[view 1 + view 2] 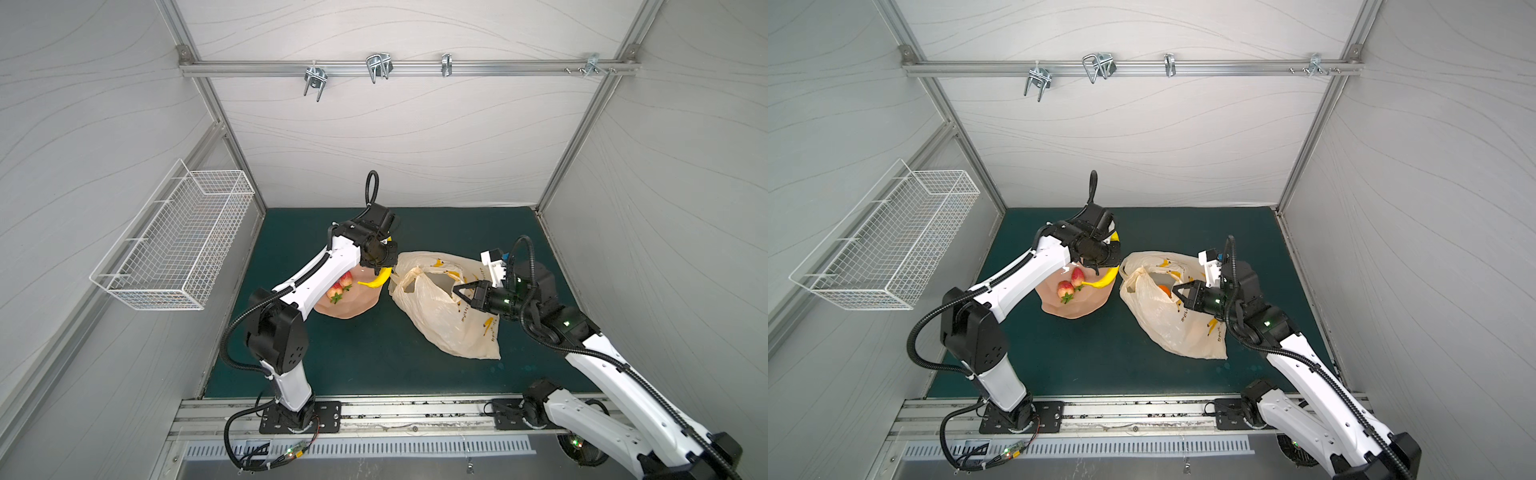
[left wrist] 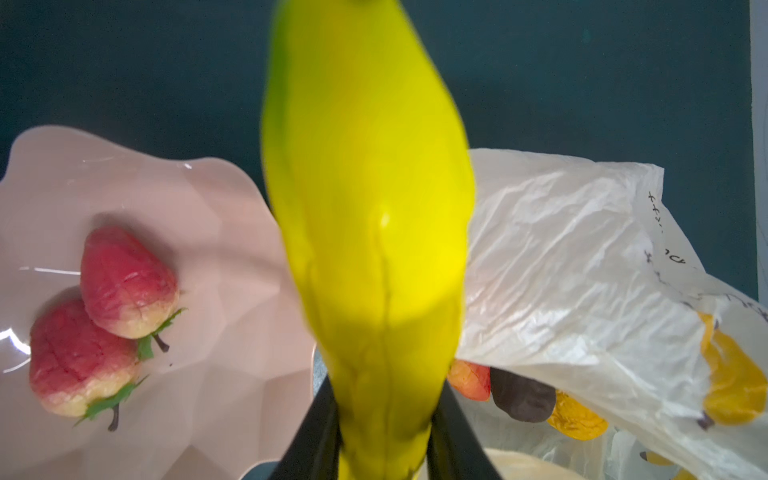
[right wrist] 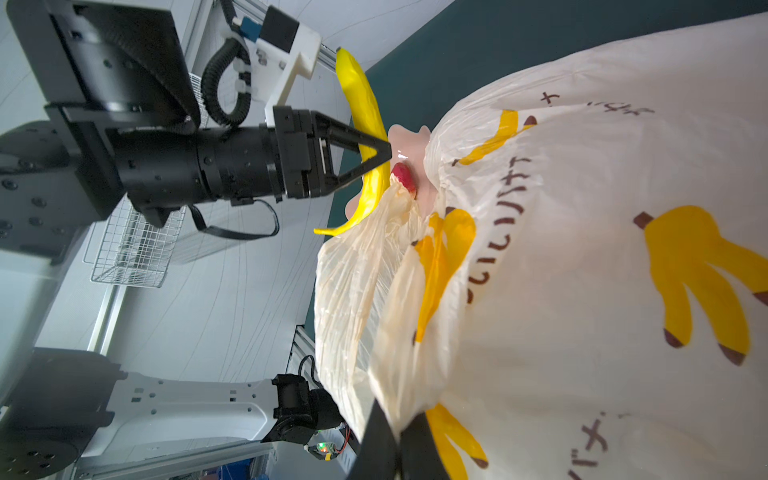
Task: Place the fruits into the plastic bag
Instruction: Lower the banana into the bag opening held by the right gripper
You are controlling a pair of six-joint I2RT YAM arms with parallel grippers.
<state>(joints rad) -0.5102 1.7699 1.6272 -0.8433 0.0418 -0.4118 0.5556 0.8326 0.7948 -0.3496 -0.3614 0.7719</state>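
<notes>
The right pincer (image 1: 456, 292) pinches the rim of the crinkly cream plastic bag (image 1: 440, 328), lifting its mouth open. An orange toy fruit (image 1: 1165, 291) lies inside. Beside the bag, two red toy strawberries (image 2: 129, 282) wait in a wavy peach-pink dish (image 1: 1077, 309). Farther back, just beside the bag's mouth, the left pincer (image 3: 387, 150) grips a glossy yellow toy banana (image 1: 380, 280), likely for dropping in.

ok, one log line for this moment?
left gripper: shut on banana | right gripper: shut on plastic bag rim | dish: holds two strawberries
</notes>
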